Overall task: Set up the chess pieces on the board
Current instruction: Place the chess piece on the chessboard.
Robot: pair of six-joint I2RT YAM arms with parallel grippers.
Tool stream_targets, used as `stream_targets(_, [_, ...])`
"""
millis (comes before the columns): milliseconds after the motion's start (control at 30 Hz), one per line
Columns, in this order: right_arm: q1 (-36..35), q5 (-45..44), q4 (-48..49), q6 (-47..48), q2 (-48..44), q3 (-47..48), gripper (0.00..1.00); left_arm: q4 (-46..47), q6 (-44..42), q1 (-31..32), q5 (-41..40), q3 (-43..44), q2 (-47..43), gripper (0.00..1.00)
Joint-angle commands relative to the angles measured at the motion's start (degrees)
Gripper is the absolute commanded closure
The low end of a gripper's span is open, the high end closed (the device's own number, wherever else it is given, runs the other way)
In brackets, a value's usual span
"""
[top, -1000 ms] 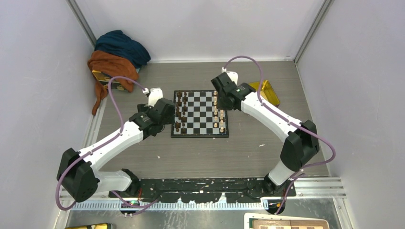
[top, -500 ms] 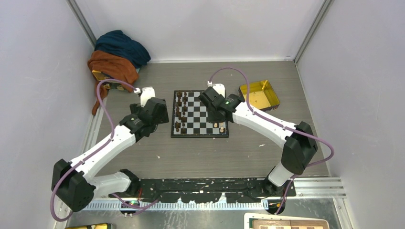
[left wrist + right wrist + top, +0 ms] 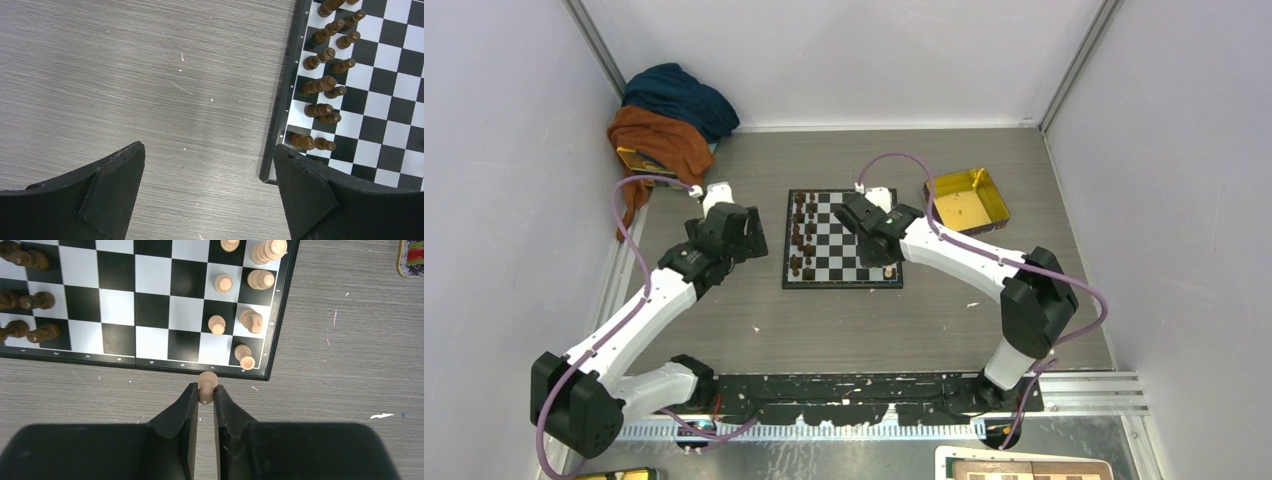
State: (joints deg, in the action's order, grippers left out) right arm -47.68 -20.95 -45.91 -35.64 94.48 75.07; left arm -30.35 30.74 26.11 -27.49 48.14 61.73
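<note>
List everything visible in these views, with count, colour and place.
board: one, black and pale checks, dark border, table centre
dark brown pieces: many, exact count unclear, two columns on the board's left side
light-tan pieces: at least seven, on the board's right side; the arm may hide more
held piece: one, light tan, at the board's near-right edge
tray: one, shiny yellow, right of the board
cloths: two, dark blue and orange, far-left corner
table: one, grey wood grain
left gripper: one, black, open over table left of the board
right gripper: one, black, shut on the held piece
</note>
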Motion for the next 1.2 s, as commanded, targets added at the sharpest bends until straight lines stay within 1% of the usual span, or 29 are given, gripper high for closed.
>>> stream_targets(0, [-0.3,-1.6,2.5,1.3,0.6,-0.6,0.99,3.7,-1.3,-0.7,2.7,-0.3,-1.1,0.00])
stream_targets(467, [0.6,-0.3,5.3,1.5,4.9,-3.0,0.99,3.1,-0.9,-0.8,1.9,-0.6,-1.2,0.00])
stream_targets(1167, [3.4,3.5,11.5,2.2,4.5,-7.5,0.99,2.8,0.0,-0.8,1.8,-0.4,-0.6,0.00])
